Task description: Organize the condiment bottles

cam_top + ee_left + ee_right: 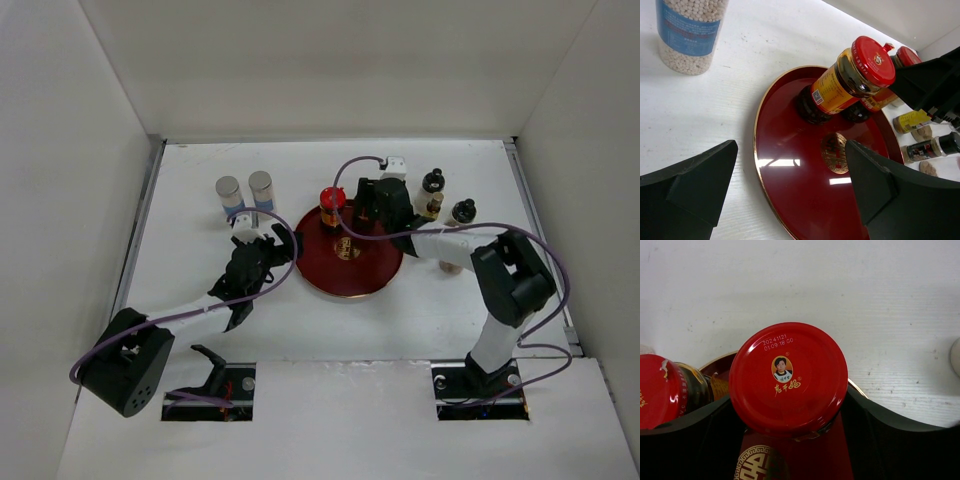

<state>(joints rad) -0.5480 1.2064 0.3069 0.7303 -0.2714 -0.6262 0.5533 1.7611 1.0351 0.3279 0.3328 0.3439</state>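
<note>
A round dark-red tray [350, 272] lies mid-table. One red-capped jar [331, 200] stands on its far left part, also in the left wrist view [850, 80]. My right gripper [362, 212] is shut on a second red-capped jar [788, 377] that stands beside the first on the tray, its body hidden in the top view. My left gripper [268, 240] is open and empty at the tray's left rim [757, 150]. Two silver-capped cylinders [229, 191] [261, 186] stand at the back left; the blue-labelled one shows in the left wrist view [687, 35].
Two black-capped glass bottles [432, 180] [432, 205] [462, 210] stand right of the tray. A pinkish shaker [449, 266] is mostly hidden under my right forearm. White walls close in the table on the left, back and right.
</note>
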